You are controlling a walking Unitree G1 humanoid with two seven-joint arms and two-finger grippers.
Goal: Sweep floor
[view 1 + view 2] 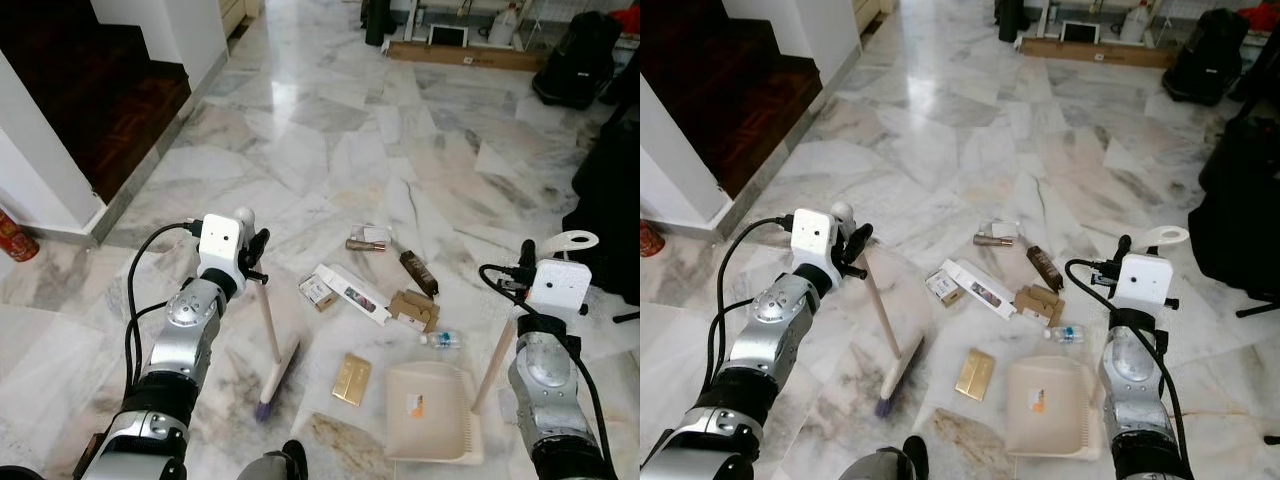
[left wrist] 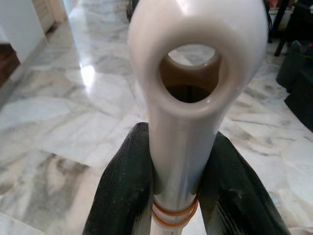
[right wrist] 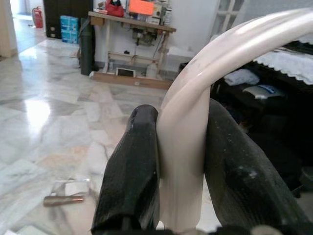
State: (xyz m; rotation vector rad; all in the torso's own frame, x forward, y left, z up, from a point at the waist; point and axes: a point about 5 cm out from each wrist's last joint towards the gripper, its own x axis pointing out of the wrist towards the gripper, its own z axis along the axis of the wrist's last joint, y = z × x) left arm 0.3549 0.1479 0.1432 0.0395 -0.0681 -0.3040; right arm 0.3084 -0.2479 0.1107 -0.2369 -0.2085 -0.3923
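The left gripper (image 2: 178,196) is clamped on the white top of the broom (image 1: 268,340) handle, which runs down from between the jaws to purple bristles resting on the marble floor (image 1: 330,140). The right gripper (image 3: 181,171) is clamped on the dustpan (image 1: 428,410) handle; its cream pan sits on the floor below the jaws, with scattered litter (image 1: 350,292) just beyond.

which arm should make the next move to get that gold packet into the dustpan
Left, probably. The left gripper holds the broom, whose bristles rest just left of the gold packet. The right gripper only steadies the dustpan on the packet's far side.
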